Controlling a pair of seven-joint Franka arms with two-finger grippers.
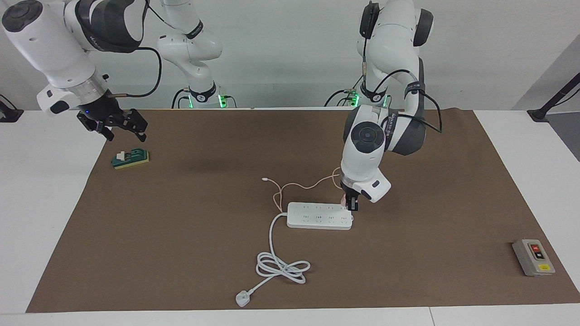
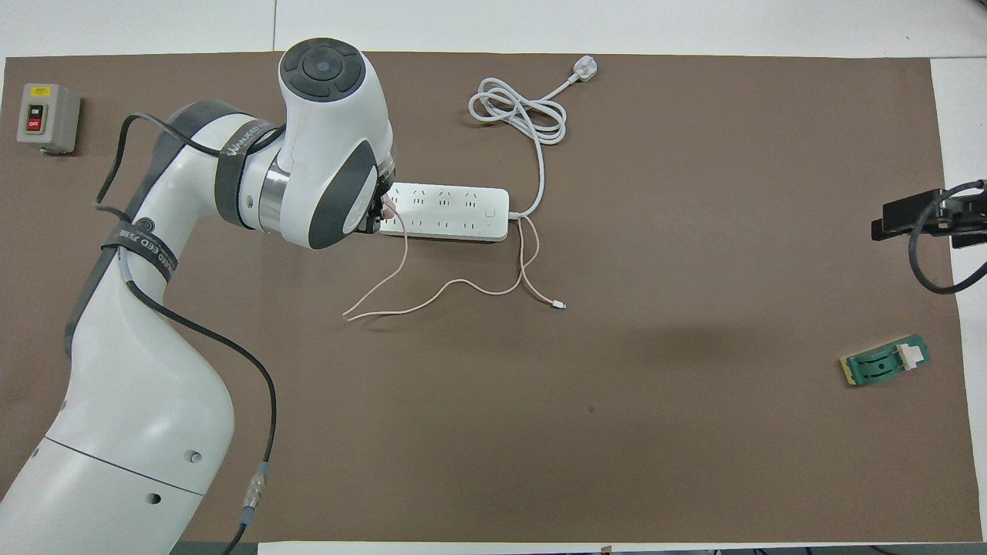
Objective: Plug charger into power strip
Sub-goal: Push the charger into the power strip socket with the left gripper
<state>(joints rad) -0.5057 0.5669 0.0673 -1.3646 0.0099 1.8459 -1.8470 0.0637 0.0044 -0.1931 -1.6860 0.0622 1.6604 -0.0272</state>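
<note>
The left gripper (image 1: 351, 204) is clamped on the pale-pink charger (image 1: 345, 199) and hangs over the end of the white power strip (image 1: 320, 216) that lies toward the left arm's end of the table, with the charger just above or perhaps already touching the strip's top face; which of the two I cannot tell. The strip lies flat near the middle of the brown mat (image 1: 190, 253), its thick white cord (image 1: 281, 266) coiled farther from the robots. The charger's thin pink cable (image 2: 432, 297) trails loosely on the mat nearer the robots than the strip.

The step in hand looks like lining up the prongs with an end outlet. The next move calls for a straight, gentle push down once the prongs sit squarely over the slots, keeping the cube upright so that it does not skew or shove the strip along.

The right gripper (image 1: 118, 125) waits with its fingers spread and empty, over the mat's edge above the green-and-yellow block (image 1: 131, 159)
</note>
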